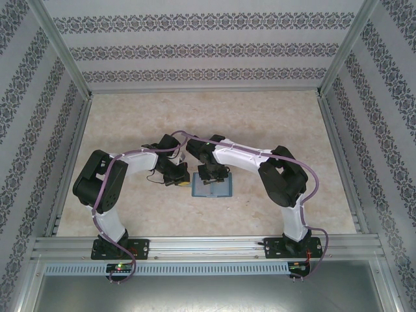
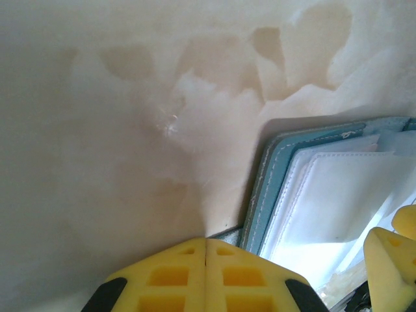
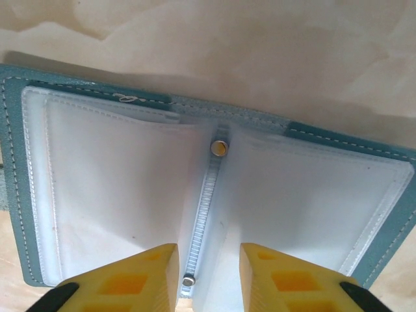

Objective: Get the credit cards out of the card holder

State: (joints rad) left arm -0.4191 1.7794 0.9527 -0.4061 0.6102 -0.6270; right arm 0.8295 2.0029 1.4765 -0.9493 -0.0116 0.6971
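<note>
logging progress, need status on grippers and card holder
Left gripper shut, beside holder left edge. Right gripper open, fingers straddling the spine. Holder open, flat on table.
</note>
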